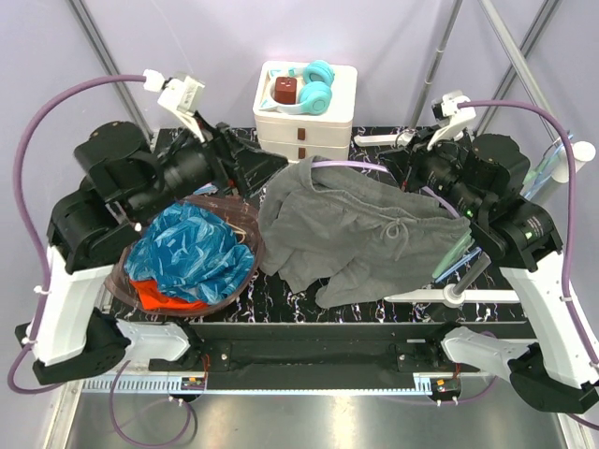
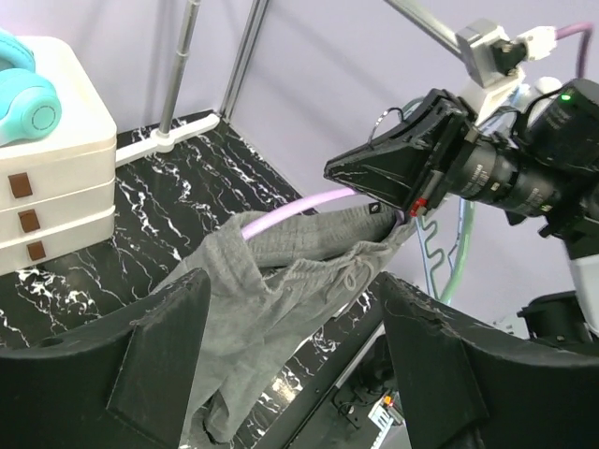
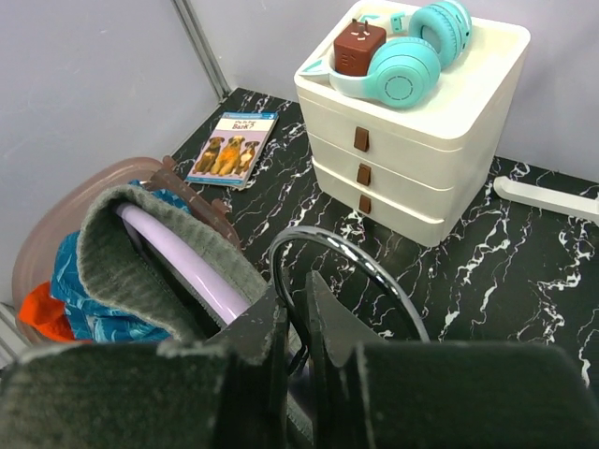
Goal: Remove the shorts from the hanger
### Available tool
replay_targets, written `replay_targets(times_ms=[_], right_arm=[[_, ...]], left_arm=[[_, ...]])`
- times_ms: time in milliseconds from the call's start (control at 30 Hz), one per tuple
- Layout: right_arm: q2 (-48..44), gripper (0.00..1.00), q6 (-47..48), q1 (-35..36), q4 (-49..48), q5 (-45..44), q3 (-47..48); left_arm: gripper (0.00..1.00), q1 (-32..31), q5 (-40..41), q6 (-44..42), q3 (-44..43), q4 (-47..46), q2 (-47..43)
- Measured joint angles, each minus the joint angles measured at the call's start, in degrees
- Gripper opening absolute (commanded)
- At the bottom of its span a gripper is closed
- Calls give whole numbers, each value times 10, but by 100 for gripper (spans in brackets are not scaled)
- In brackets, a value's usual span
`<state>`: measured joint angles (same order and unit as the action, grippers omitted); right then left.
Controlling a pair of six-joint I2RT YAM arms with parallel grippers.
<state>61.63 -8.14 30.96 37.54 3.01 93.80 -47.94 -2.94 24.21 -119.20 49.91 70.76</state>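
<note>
A white drawer unit (image 1: 304,126) stands at the back of the marbled table (image 1: 281,301), with teal headphones (image 1: 316,89) and a brown cube (image 1: 284,90) on top, and a small book (image 3: 232,148) lies flat near the left rear corner. On the left sits a basket (image 1: 119,277) holding the blue shorts (image 1: 192,253) on top of the orange shorts (image 1: 164,297). The grey shorts (image 1: 365,234) hang over the lilac hanger (image 2: 290,210) at mid-table, above the surface. My left arm reaches inward past the basket. My left gripper (image 2: 295,327) has its fingers spread wide and empty just short of the grey cloth. My right arm folds in from the right. My right gripper (image 3: 292,299) is pinched tight on the hanger's wire hook (image 3: 374,271).
</note>
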Motion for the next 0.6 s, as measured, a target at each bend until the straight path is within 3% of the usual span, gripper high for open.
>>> replay_targets(times_ms=[267,600], right_arm=[[4,0,21,0,14,11,5],[4,0,23,0,18,12,7]], left_arm=[[74,-22,45,-12,-49,36,97],[60,-42,108,-39,-66,88,153]])
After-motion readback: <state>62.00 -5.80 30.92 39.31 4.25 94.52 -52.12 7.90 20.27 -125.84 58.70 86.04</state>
